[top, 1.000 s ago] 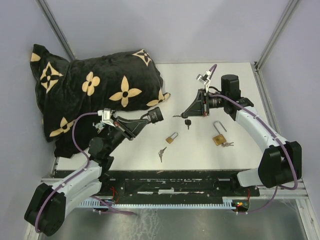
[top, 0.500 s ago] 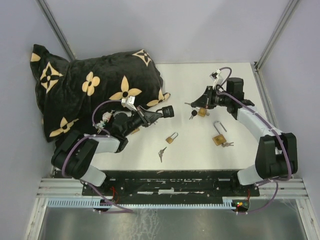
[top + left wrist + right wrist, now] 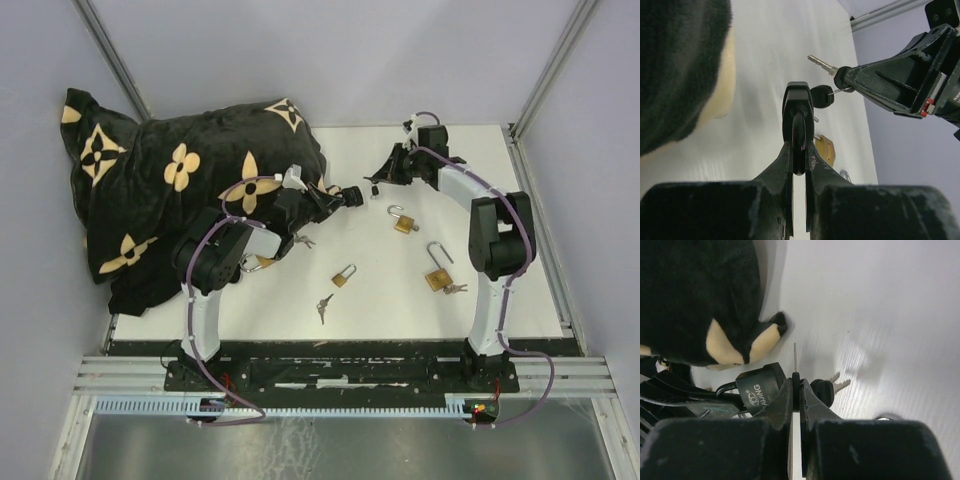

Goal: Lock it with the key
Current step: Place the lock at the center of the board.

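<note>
My left gripper (image 3: 798,150) is shut on a black padlock (image 3: 798,107), held off the table with its body pointing away from the wrist. In the top view this padlock (image 3: 351,196) hangs just right of the pillow's corner. My right gripper (image 3: 796,390) is shut on the black head of a key (image 3: 796,379), its thin blade pointing forward beside the padlock (image 3: 759,388). From the left wrist the key's blade (image 3: 821,64) shows up and to the right of the padlock, apart from it. A second black-headed key (image 3: 822,96) dangles from the same ring.
A black pillow with tan flowers (image 3: 180,180) fills the back left, close to the left gripper (image 3: 338,197). Three brass padlocks (image 3: 404,222) (image 3: 438,272) (image 3: 343,276) lie on the white table, two with open shackles. Loose keys (image 3: 323,306) lie near the front.
Both arms have swung toward the back of the table. The left gripper carried the black padlock right and farther away; the right gripper carried the key back and left, close to it.
</note>
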Controlling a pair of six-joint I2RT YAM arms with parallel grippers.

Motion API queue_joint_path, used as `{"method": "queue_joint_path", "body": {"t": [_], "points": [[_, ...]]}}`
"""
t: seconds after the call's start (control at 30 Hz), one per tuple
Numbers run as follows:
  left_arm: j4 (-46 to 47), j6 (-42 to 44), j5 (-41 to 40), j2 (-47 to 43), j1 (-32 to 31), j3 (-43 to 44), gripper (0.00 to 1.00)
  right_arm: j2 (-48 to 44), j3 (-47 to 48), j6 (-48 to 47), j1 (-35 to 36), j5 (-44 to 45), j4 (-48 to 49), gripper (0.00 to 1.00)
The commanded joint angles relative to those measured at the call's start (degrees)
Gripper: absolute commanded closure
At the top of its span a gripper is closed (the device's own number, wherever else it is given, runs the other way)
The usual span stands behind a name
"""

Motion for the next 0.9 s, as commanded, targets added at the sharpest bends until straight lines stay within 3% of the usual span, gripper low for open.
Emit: {"method": "queue_joint_path", "body": {"t": [0.0,0.27,0.43,0.53,0.7,0.87], "points": [[0.02,-1.58,-2.99,3.16,-0.79,8.51,0.93,4.79,6.01,2.61,1.65,3.23,-1.19,0.94],[-7.19,-1.28,-5.12,7.17,-1.27,13.78,0.86,8.85,7.86,3.74,2.08,2.93,0.08,0.89],[-12.17,1.52,-6.57,5.33,-1.65,14.15,0.54,11.39,10.37,1.83,2.06,2.98,-3.16,0.62],[-13.17,3.32,-9.28,1.58,-2.1,11.01,0.38,11.44,11.61,-1.47,2.08,2.85,-5.64,0.51],[-16.27,7.16,-11.75,-6.07,-2.42,6.04,0.3,5.83,10.7,-11.12,1.79,4.26,-8.89,0.34],[-22.66,13.29,-15.21,-15.07,-3.88,2.9,0.23,-3.29,6.75,-20.79,0.72,3.02,-12.28,0.25]]}}
